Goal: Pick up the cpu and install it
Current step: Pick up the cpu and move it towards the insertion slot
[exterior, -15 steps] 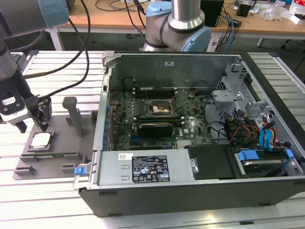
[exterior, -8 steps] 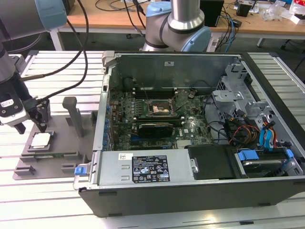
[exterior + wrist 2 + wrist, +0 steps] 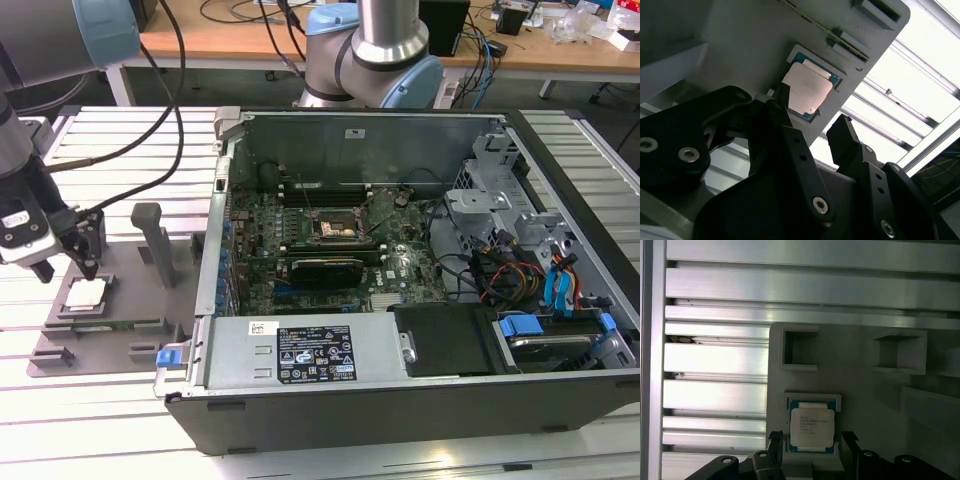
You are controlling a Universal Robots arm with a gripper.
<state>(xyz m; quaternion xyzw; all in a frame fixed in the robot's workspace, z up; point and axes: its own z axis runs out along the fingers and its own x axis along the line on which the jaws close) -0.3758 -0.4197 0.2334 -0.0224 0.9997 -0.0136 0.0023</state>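
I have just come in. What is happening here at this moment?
A robot arm's black pincer hangs over a small square chip with a pale silver metal top. The chip lies flat in a recess of the grey plastic fixture plate, at the exterior view's left. The pincer is open, with one finger on each side of the chip, which is not yet lifted. The dark metal-framed socket sits apart from it, inside the open computer case.

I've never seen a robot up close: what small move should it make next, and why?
Probably lower straight down: the open gripper hangs just above the cpu, one finger on each side, and the cpu lies untouched in the grey fixture plate's recess.
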